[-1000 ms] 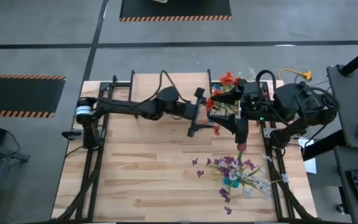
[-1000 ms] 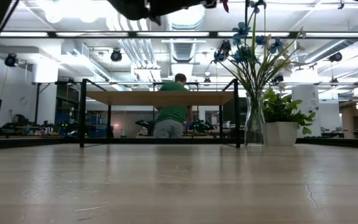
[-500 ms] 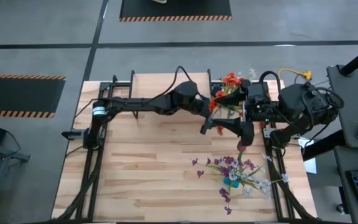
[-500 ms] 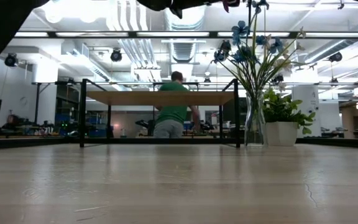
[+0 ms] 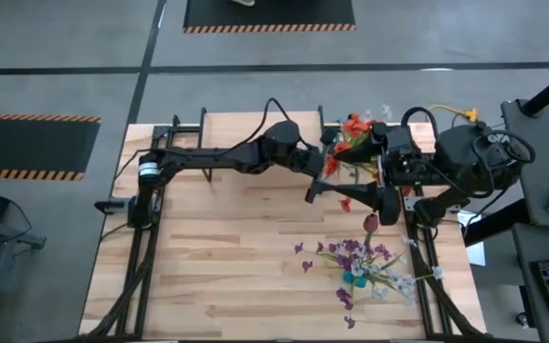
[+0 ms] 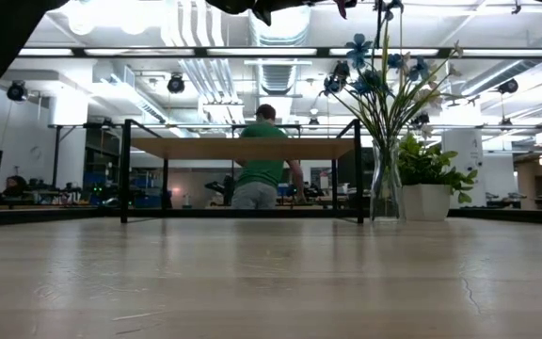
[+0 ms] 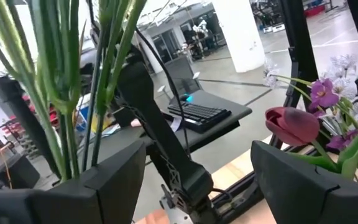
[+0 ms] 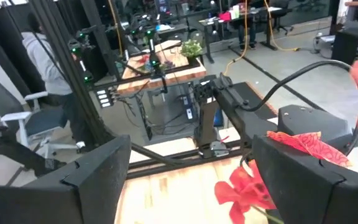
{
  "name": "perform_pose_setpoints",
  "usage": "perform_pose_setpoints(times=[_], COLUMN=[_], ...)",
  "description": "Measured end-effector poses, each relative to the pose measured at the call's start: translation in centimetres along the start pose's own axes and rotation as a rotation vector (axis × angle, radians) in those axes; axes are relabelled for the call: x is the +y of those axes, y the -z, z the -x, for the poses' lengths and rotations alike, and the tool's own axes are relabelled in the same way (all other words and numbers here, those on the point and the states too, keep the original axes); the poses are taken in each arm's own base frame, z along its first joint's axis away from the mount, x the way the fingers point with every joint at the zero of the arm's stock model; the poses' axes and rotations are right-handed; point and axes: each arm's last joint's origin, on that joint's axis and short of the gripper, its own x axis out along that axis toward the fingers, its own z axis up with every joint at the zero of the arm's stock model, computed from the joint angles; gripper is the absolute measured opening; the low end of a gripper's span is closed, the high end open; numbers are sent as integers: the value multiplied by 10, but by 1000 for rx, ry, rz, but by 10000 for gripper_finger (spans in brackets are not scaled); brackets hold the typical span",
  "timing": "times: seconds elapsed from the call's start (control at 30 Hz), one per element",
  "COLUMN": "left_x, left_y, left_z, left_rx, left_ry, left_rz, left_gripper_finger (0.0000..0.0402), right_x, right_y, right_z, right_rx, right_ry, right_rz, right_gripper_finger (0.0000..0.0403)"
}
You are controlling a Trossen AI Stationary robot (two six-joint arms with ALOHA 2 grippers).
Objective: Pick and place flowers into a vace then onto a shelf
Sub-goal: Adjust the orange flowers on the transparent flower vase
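Observation:
Orange flowers [image 5: 353,127] on green stems [image 7: 67,93] stand raised near the table's far right; what holds them up is hidden. My left gripper [image 5: 327,181] is open right beside them, the stems [image 7: 104,74] at the outer side of one finger. My right gripper [image 5: 368,189] faces it, open, with orange blooms [image 8: 247,186] close by one finger. The dark red bloom [image 5: 370,224] rises above purple, blue and white flowers [image 5: 360,272] in a teal vase [image 6: 385,188] that rests on the table, right of the shelf [image 6: 243,147].
A leafy potted plant [image 6: 426,179] sits behind the vase at the far right. The shelf [image 5: 255,124] takes up the far middle of the table. Bare wood [image 5: 217,257] spreads over the near and left parts. A person in green [image 6: 262,160] is in the room beyond.
My left gripper has travelled toward the table's right edge, closing in on the orange flowers and the right gripper. My right arm has drawn back slightly to the right. The vase and its flowers have stayed put.

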Motion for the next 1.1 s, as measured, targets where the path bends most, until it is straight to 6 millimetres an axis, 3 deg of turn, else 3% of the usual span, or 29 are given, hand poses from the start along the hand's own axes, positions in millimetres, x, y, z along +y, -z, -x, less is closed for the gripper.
perform_pose_setpoints(times=[0.33,0.57,0.9,1.1], left_x=[10,23,26,27], left_y=[-2,-36,-36,-26], left_z=[19,45,39,29], left_rx=[151,200,152,170], left_ry=[-23,-157,-230,-219], left_rz=[40,-32,-46,-10], left_gripper_finger=[274,274,274,274], right_x=[-3,-3,-3,-3], right_y=[-5,-5,-5,-5], right_z=[10,10,9,9], right_rx=[-23,-26,-28,-32], right_ry=[-6,1,2,2], right_rz=[22,22,45,62], right_gripper_finger=[329,329,329,329])
